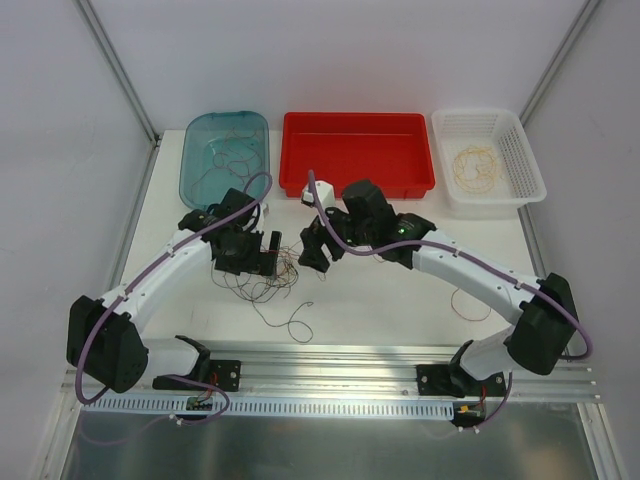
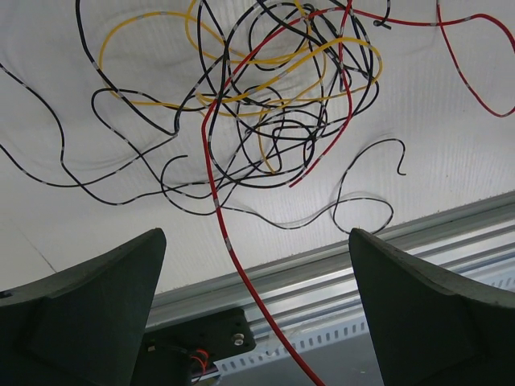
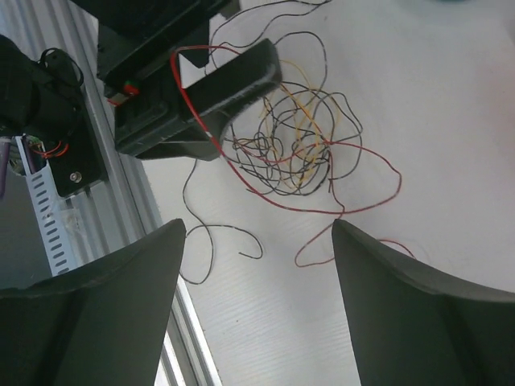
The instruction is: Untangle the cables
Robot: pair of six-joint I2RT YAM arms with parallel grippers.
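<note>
Viewing from our wide right gripper (image 3: 257, 305) alone, we see red cable (image 3: 193, 104) draping the wide left gripper (image 2: 257, 322); open surface (image 3: 451, 96) at two o'clock.

The cables (image 2: 278, 121) are yellow, red and black, the table (image 1: 400, 295) white.
</note>
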